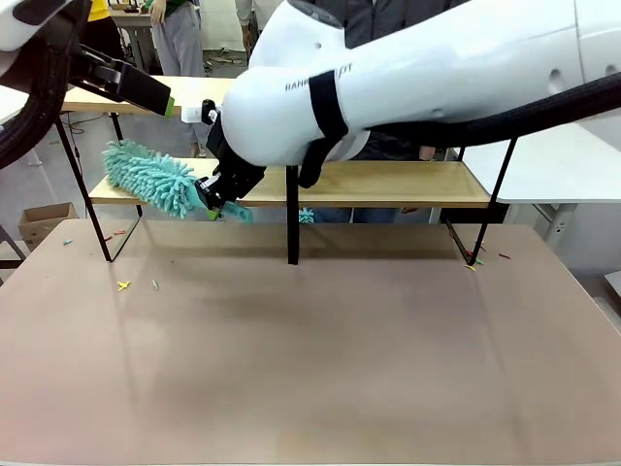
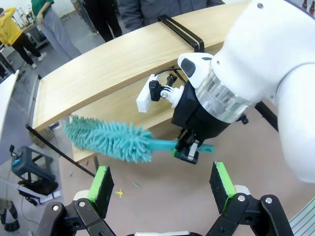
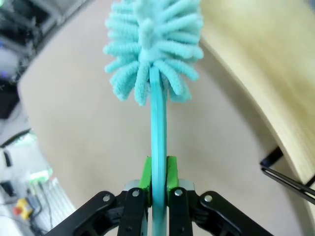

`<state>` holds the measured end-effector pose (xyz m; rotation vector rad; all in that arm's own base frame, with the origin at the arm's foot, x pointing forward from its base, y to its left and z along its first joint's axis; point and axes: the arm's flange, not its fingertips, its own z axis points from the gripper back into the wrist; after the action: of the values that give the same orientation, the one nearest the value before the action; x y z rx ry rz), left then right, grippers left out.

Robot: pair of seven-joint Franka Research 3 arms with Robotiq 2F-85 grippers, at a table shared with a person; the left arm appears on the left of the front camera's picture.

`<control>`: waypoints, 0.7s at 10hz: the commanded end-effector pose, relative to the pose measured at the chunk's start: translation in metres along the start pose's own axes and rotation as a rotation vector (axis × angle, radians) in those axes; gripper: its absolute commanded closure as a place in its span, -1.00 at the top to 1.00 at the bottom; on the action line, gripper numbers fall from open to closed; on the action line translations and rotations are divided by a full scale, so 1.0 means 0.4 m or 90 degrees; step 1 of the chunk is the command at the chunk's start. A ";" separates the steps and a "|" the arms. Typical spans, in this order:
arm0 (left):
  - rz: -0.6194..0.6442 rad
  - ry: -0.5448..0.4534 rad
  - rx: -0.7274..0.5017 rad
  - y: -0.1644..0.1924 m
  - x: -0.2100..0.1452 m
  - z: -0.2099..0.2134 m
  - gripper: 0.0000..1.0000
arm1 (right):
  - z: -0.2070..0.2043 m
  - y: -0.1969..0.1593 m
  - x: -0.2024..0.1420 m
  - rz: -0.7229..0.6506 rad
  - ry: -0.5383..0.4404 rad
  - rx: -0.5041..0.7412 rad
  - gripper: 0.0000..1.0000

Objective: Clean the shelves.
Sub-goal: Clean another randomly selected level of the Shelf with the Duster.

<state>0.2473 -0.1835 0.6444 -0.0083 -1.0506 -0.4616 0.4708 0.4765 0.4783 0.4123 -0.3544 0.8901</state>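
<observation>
1. Nearest us, our left hand (image 2: 162, 184) has its green pads wide apart with nothing between them; it looks down at the brown surface (image 1: 320, 359) in front of the shelves (image 1: 388, 183).
2. Small scraps of litter (image 1: 123, 285) lie on the surface just in front of the shelves' left leg.
3. Our right hand (image 3: 158, 183) is clamped on the thin teal handle of a microfibre duster (image 1: 150, 177), gripping it around the handle's middle, with the fluffy head pointing away from the hand.
4. The duster head lies at the left end of the lower shelf board, touching or nearly touching its front edge.
5. We judge the duster light, its chenille head soft and yielding, the plastic handle a little springy and smooth, so a firm grip on the handle suits it.
6. The shelves stand at the far side of the surface: stiff wooden boards on a thin black frame, likely steady under a light sweep.
7. A person (image 1: 388, 19) stands just behind the shelves.
</observation>
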 end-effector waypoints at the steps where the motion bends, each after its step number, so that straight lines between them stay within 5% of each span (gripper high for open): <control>1: 0.000 -0.001 0.002 0.002 -0.001 0.002 1.00 | 0.100 -0.017 -0.067 0.065 0.042 0.107 -0.75; 4: 0.000 -0.001 0.002 0.002 -0.001 0.002 1.00 | 0.183 -0.015 -0.158 0.117 -0.029 0.194 -0.75; 7: 0.000 -0.001 0.002 0.002 -0.001 0.002 1.00 | 0.170 -0.027 -0.168 0.115 -0.028 0.201 -0.75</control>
<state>0.2472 -0.1836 0.6445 -0.0083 -1.0508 -0.4618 0.4403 0.3988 0.5112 0.6841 -0.2912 1.1027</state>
